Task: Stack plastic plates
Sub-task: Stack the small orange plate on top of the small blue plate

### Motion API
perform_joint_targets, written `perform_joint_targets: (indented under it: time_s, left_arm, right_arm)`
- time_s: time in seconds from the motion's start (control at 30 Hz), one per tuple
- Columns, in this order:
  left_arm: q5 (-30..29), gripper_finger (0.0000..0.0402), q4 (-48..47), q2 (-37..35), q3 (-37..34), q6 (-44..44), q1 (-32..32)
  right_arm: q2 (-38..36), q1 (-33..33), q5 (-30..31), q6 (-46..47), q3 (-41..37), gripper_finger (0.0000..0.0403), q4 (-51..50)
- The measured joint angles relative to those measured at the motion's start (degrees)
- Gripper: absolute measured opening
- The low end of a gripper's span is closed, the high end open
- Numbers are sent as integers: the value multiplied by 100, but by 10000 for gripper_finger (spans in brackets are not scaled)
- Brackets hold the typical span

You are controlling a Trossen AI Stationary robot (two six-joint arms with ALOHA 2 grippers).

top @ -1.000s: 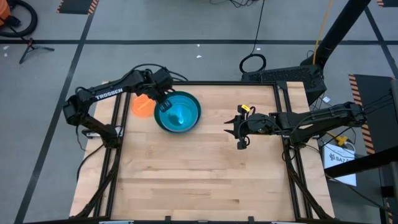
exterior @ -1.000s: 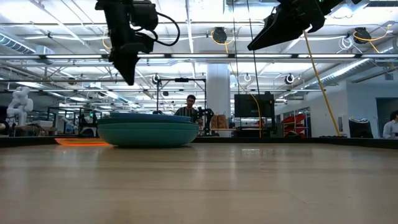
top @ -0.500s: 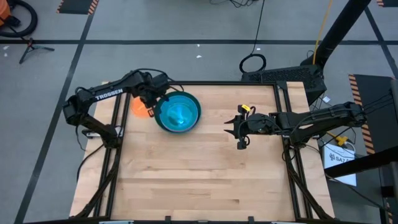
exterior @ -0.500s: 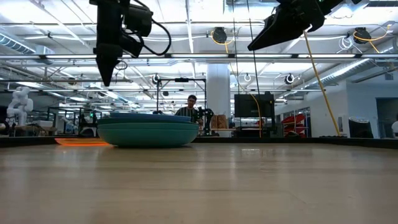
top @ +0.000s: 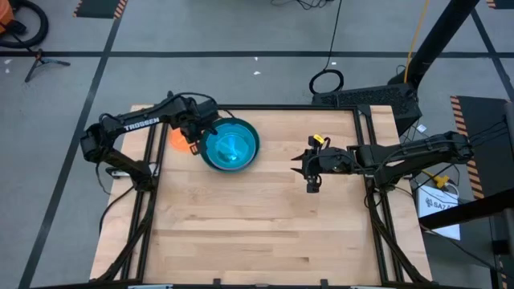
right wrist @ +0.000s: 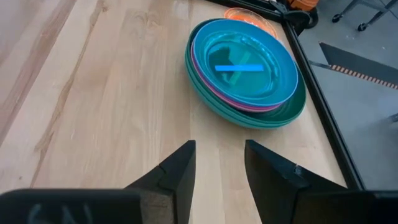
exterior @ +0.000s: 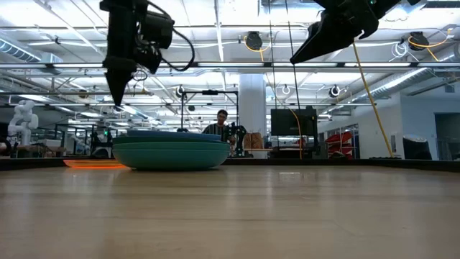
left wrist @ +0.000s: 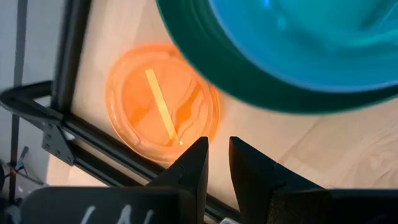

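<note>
Orange plate (top: 178,137) now sits under the left end effector (top: 193,144), fingers narrowly parted, beside the stack (top: 230,145).

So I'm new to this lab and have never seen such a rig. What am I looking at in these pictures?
Two robot arms work at a wooden table. One picture looks straight down, one looks level across the tabletop, and two come from cameras on the arms' wrists. On the table sits a stack of plates, teal at the bottom, a pink rim between, blue on top, with a lone orange plate beside it. The left gripper hangs above the orange plate, fingers slightly apart, holding nothing. The right gripper waits open above bare wood.
</note>
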Motion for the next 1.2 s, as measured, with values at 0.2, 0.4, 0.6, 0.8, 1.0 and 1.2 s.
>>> perform_joint_targets:
  time_s: [0.2, 0.4, 0.6, 0.8, 1.0, 1.2]
  left_arm:
    - [-2, 72, 453, -202, -1035, 149, 115]
    - [-3, 72, 1091, -192, -1860, 616, 142]
    - [36, 72, 1620, -188, -2368, 1307, 168]
    - [51, 72, 2116, -188, -2681, 1944, 245]
    - [51, 72, 2296, -188, -2787, 2082, 465]
    - [47, 72, 2648, -188, -3025, 2069, 668]
  right_arm:
    - [2, 0, 0, 22, 0, 132, -2]
    - [2, 0, 0, 16, 0, 132, 21]
    - [2, 0, 0, 17, 0, 132, 17]
    - [2, 0, 0, 9, 0, 132, 17]
    - [2, -2, 2, -2, 0, 132, 17]
    - [2, 0, 2, -2, 0, 132, 17]
